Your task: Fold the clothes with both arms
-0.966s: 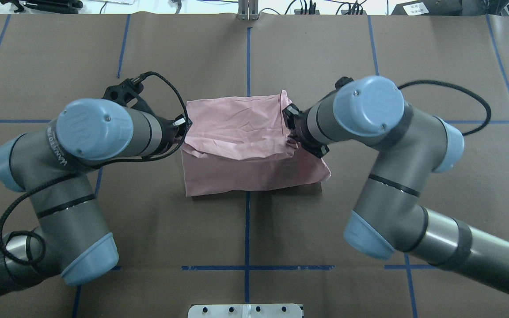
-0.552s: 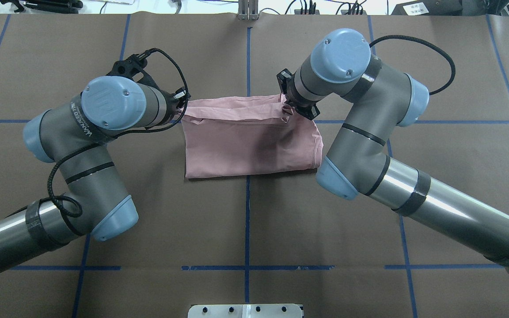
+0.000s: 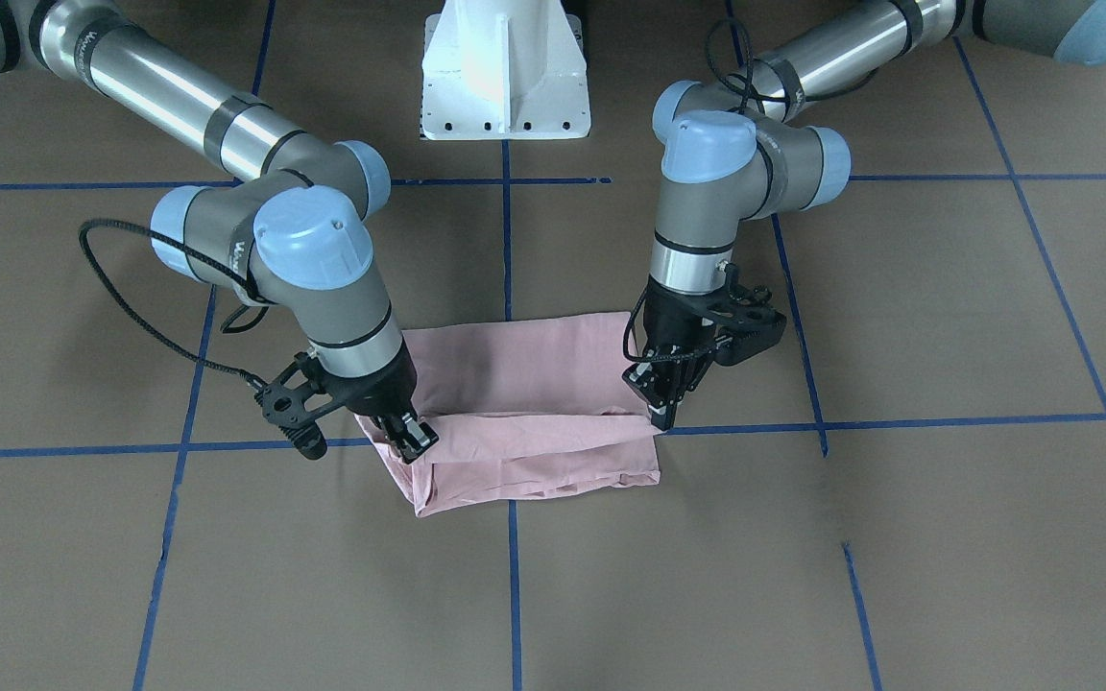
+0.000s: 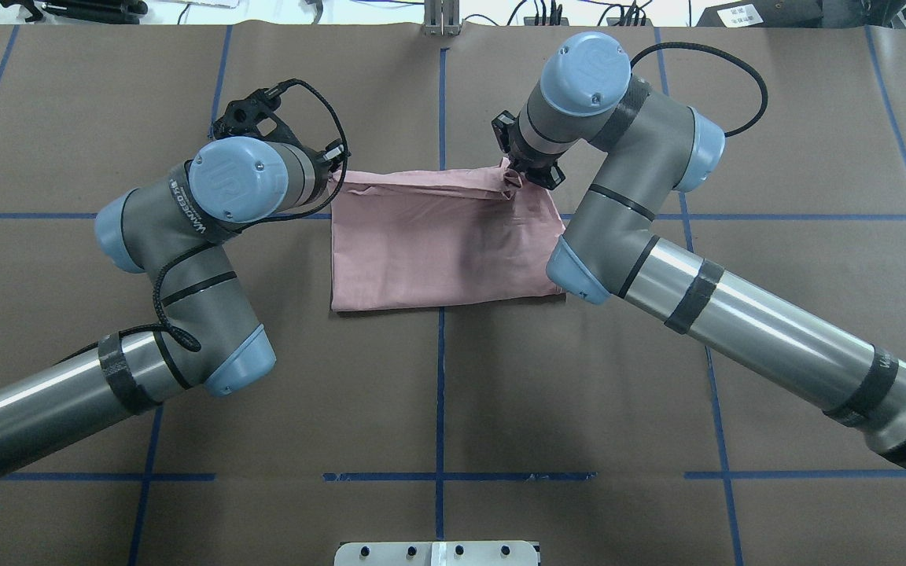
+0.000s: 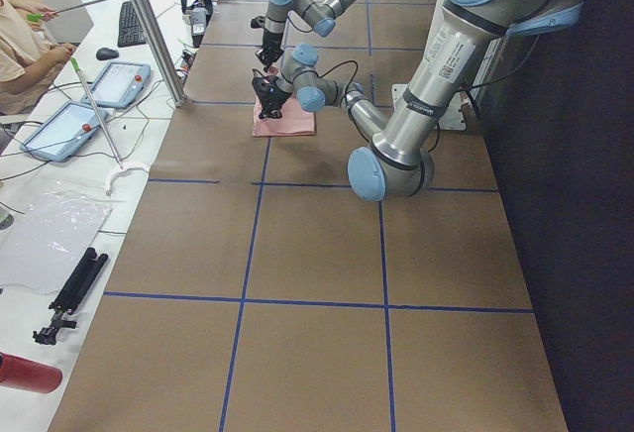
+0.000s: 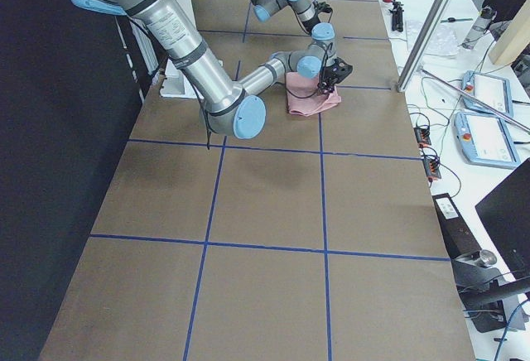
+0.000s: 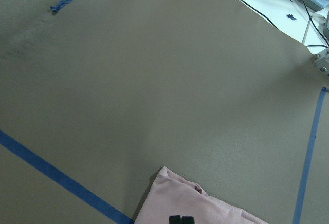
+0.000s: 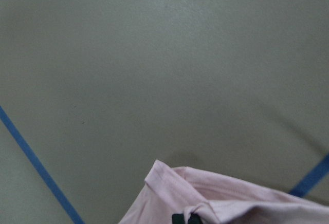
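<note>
The pale pink T-shirt [image 4: 445, 251] lies folded as a rectangle at the middle of the brown table; its print is hidden. It also shows in the front-facing view [image 3: 534, 384]. My left gripper [image 4: 335, 171] is shut on the shirt's far left corner, low over the table. My right gripper [image 4: 517, 171] is shut on the bunched far right corner. In the front-facing view the left gripper [image 3: 661, 411] and the right gripper [image 3: 414, 440] both pinch the top layer's edge. The wrist views show pink cloth [image 7: 195, 206] [image 8: 231, 198] between the black fingertips.
Blue tape lines [image 4: 440, 377] cross the brown table cover. The white pedestal base [image 3: 505, 77] stands at the robot's side. A metal post [image 4: 441, 20] stands at the far edge. Operators' desk with pendants [image 5: 69, 125] lies beyond the table.
Both arms have carried the shirt's held edge away from the robot and down toward the far edge. The raised, crumpled layer is still held up over the lower one.
</note>
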Robot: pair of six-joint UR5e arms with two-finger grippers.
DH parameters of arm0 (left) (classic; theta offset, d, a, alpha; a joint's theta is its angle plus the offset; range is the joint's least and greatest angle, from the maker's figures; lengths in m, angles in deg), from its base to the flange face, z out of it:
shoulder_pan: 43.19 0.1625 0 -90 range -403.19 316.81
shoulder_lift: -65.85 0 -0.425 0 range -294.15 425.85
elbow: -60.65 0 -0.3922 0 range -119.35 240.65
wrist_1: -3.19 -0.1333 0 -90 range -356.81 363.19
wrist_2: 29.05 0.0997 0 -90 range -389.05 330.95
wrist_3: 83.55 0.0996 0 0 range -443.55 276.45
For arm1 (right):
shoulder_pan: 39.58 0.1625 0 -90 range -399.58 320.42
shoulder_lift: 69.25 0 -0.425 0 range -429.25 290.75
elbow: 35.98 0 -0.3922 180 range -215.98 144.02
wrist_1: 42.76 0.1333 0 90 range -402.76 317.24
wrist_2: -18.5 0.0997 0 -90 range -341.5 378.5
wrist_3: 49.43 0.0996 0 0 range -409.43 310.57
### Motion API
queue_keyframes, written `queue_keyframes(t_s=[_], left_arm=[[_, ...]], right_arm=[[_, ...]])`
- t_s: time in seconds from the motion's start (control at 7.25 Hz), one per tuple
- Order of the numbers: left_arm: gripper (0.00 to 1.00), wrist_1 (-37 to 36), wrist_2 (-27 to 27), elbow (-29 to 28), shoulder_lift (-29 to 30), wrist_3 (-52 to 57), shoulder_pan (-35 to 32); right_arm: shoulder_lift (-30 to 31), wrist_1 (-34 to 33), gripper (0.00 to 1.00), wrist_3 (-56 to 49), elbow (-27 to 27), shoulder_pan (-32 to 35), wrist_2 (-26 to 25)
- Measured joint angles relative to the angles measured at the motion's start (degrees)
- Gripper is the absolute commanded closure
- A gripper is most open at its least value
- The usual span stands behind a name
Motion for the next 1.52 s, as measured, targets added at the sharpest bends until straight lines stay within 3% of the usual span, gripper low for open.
queue_keyframes(t_s=[0.28, 0.55, 0.83, 1.1, 1.24, 1.52], left_arm=[[0.42, 14.8, 1.8, -9.7, -0.9, 6.4, -2.1], [0.44, 22.2, 1.9, -9.5, -3.4, 8.1, -2.7], [0.48, 22.2, 0.2, -5.2, -3.8, 8.3, -2.8], [0.48, 20.0, -6.1, 2.1, -6.7, 9.8, -3.2], [0.48, 19.6, -10.3, 5.5, -9.9, 13.9, -4.3], [0.47, 19.6, -20.2, 9.7, -18.6, 30.4, -10.2]], right_arm=[[-4.3, 8.4, 0.0, -14.9, 13.6, 3.0, 1.1], [-4.8, 10.2, 0.0, -20.4, 14.4, 6.7, 6.2], [-1.2, 10.0, 0.0, -20.5, 7.5, 8.7, 10.7], [8.2, 7.2, 0.0, -20.1, -5.7, 9.3, 12.0], [12.7, 5.8, 0.0, -21.7, -10.6, 10.6, 13.1], [22.6, 5.0, 0.0, -34.7, -16.2, 15.8, 16.2]])
